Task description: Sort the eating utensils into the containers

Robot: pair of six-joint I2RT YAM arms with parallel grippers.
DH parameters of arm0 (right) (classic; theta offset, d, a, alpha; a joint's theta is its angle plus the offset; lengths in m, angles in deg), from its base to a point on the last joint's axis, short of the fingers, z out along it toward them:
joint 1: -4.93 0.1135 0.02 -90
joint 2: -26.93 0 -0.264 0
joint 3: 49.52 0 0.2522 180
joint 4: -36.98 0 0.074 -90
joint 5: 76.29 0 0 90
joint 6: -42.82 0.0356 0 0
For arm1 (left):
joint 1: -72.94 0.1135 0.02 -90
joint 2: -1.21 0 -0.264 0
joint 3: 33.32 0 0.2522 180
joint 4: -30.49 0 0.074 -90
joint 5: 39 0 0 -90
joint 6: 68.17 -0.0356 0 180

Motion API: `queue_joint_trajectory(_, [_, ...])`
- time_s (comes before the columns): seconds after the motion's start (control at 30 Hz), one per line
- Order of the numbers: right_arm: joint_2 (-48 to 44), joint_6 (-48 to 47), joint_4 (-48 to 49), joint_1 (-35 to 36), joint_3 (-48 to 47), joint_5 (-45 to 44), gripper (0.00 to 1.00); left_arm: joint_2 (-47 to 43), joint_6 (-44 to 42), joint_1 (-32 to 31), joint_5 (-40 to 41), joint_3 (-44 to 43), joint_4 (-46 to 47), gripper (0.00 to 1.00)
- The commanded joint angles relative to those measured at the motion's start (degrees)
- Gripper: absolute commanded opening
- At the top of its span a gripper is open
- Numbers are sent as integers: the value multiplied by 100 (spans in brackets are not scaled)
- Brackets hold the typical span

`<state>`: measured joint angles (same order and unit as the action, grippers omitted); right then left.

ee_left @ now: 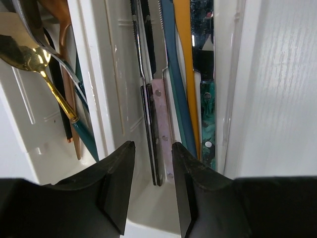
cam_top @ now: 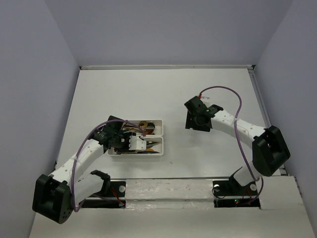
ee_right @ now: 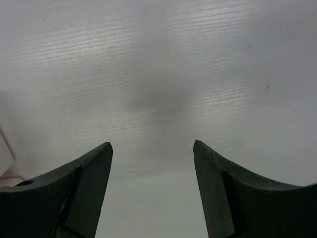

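Two white trays lie side by side left of centre, the far tray (cam_top: 158, 122) and the near tray (cam_top: 161, 148). In the left wrist view one tray (ee_left: 25, 134) holds spoons, among them a gold spoon (ee_left: 25, 54) and copper, teal and black ones. The other tray (ee_left: 121, 89) holds knives: a riveted black-and-silver knife (ee_left: 159, 124), a dark blue one (ee_left: 173, 74), an orange one (ee_left: 185, 59) and a teal marbled one (ee_left: 208, 119). My left gripper (ee_left: 153, 148) hovers open over the riveted knife's handle end, without touching it; it also shows in the top view (cam_top: 133, 141). My right gripper (ee_right: 152, 146) is open and empty above bare table (cam_top: 194, 121).
The white table (cam_top: 163, 94) is walled by grey panels at the back and sides. A purple cable (cam_top: 233, 94) loops over the right arm. A pale taped strip (cam_top: 168, 188) runs along the near edge between the arm bases.
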<state>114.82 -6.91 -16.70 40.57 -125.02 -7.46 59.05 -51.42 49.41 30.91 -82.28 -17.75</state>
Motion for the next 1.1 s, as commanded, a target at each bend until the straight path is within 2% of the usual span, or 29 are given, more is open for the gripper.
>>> queue_joint_trajectory(0.0, [-89,-63,125,-31,4,-10,72,-186,92,-20,102,-66,20,48])
queue_joint_trajectory(0.1, [-53,-63,125,-31,-23,7,72,-282,319,-20,120,-197,186,48])
queue_joint_trajectory(0.2, [-27,-63,125,-31,-23,-10,72,-458,1118,-3,383,-461,634,48])
queue_joint_trajectory(0.3, [-62,-72,134,-31,-5,-45,72,-590,2119,173,769,-751,1598,52])
queue_joint_trajectory(0.33, [-80,-63,134,-31,12,-54,72,-599,2670,339,1023,-899,1794,55])
queue_joint_trajectory(0.37, [-115,-46,134,-91,30,-80,73,-590,2676,436,1025,-901,1996,57])
queue_joint_trajectory(0.4, [-150,-28,134,-92,82,-159,73,-564,3268,567,1400,-1023,2224,59])
queue_joint_trajectory(0.43, [-246,-2,134,-144,126,-194,73,-494,3535,917,1534,-1076,2531,64])
queue_joint_trajectory(0.5, [-387,25,169,-285,223,-238,74,-371,4035,1410,1527,-1286,2691,66])
queue_joint_trajectory(0.53, [-535,7,204,-407,336,-230,74,-205,4151,1682,1474,-1331,2718,68])
queue_joint_trajectory(0.57, [-606,-2,274,-478,398,-239,74,-90,4222,2242,1273,-1401,2762,68])
queue_joint_trajectory(0.7, [-1001,-116,528,-977,794,-230,76,516,4521,3404,1026,-1384,3069,68])
queue_joint_trajectory(0.83, [-1318,-213,784,-1646,1154,-282,78,1219,4618,3898,1078,-1270,3403,68])
queue_joint_trajectory(0.93, [-1687,-204,1030,-2200,1479,-300,79,1326,4671,4171,1069,-1033,3850,68])
queue_joint_trajectory(1.07, [-2399,-361,1600,-2509,2006,-379,83,1212,4776,4322,1157,-498,4484,69])
